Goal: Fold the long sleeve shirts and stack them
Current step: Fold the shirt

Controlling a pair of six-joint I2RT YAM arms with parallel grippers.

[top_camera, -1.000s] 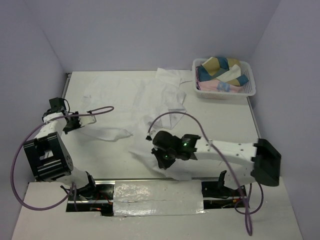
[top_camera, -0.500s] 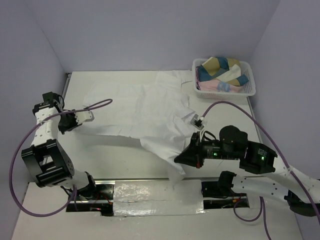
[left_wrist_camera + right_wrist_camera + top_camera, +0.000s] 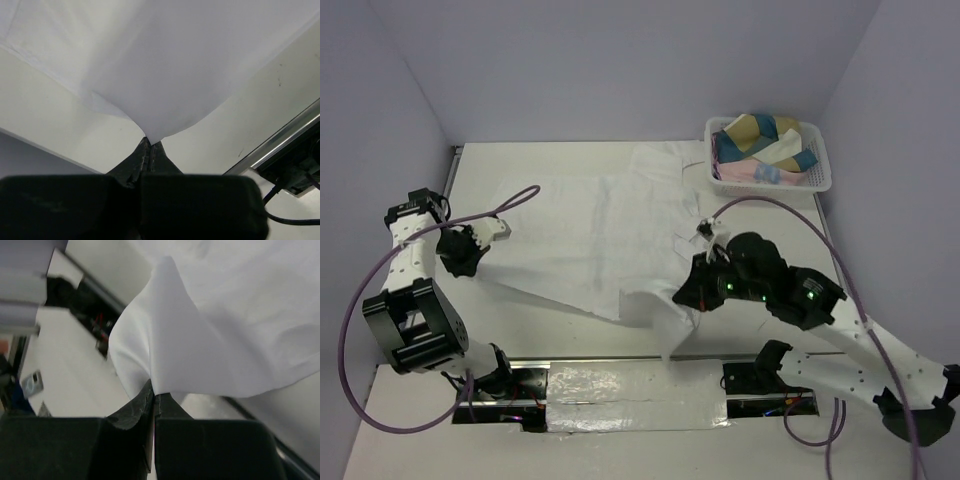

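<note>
- While both arms hold cloth, the step in hand reads as spreading the long sleeve shirt flat: left gripper clenched on one edge, right gripper clenched on a near corner
- Shirt lies across the table, near edge lifted between the arms
- Next, judged: draw taut, lay down, then fold
- Basket, far right corner: blue, tan and pink cloths piled inside

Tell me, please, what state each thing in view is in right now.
Shirt: unfolded, spread over the table, pinched at two spots.
Left end effector: shut on the shirt's cloth.
Right end effector: shut on the shirt's cloth.
Basket: upright at the far right corner, filled.
Cloths: folded, piled inside the basket.
</note>
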